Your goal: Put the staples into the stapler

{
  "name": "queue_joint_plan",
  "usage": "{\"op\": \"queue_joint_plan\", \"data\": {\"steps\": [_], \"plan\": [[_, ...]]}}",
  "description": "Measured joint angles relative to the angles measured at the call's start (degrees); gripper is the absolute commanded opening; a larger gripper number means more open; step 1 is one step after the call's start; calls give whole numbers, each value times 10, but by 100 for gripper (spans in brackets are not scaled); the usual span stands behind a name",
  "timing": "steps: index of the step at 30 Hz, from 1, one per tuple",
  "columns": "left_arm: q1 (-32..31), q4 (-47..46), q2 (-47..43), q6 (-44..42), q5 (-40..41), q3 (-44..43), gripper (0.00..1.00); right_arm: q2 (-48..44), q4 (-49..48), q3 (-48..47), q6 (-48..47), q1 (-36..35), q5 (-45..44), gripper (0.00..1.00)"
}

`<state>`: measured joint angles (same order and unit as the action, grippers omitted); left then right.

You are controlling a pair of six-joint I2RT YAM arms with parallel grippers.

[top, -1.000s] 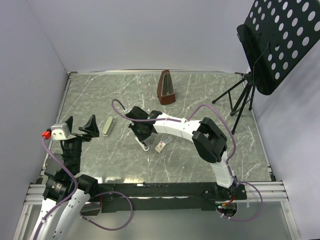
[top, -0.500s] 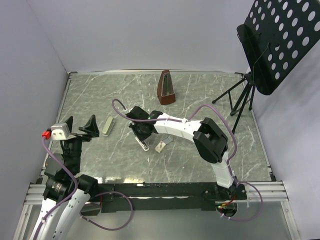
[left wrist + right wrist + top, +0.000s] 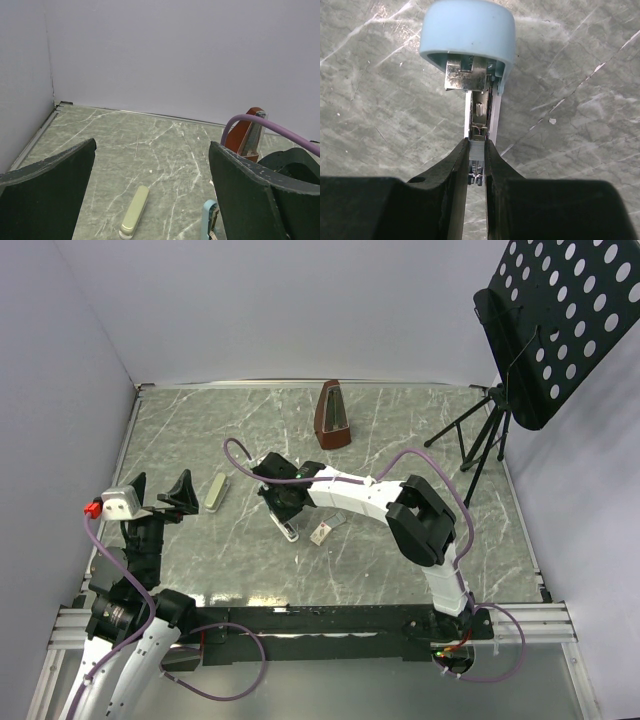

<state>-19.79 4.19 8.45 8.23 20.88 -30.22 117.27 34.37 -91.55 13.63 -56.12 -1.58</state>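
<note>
The right gripper [image 3: 476, 146] is closed on a short grey staple strip [image 3: 475, 161] and pinches it by its two long sides between the black fingertips. In the wrist view the stapler [image 3: 467, 30] lies at 12 o'clock from the gripper. Its light blue top is swung up, and the open metal magazine channel [image 3: 481, 107] runs from it straight toward the fingertips. The strip seems to sit over the near end of this channel, but whether it already touches the rail cannot be told. In the top view the small box of staples [image 3: 322, 533] lies on the table [image 3: 420, 440] just beside the gripper, at about 4 o'clock from it. The left gripper [image 3: 160, 485] hangs wide open and empty at 9 o'clock of the table, near a pale oblong piece [image 3: 216, 492].

The step in hand appears to be the seating of the strip. To do it well, the strip should be parallel with the channel and centred between its walls, then lowered gently until it rests on the rail. The fingers should open only after that, because a tilted strip can jam or break. Nothing holds the stapler, so a sideways push could slide it.
</note>
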Motion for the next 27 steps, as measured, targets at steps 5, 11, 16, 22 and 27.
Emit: {"op": "queue_joint_plan", "data": {"steps": [5,11,16,22,27], "plan": [[0,0,0,0,0,0,99,0,0,0,0,0,3,11],[0,0,0,0,0,0,100,3,0,0,0,0,5,12],[0,0,0,0,0,0,99,3,0,0,0,0,5,11],[0,0,0,0,0,0,99,3,0,0,0,0,5,11],[0,0,0,0,0,0,99,3,2,0,0,0,5,12]]}}
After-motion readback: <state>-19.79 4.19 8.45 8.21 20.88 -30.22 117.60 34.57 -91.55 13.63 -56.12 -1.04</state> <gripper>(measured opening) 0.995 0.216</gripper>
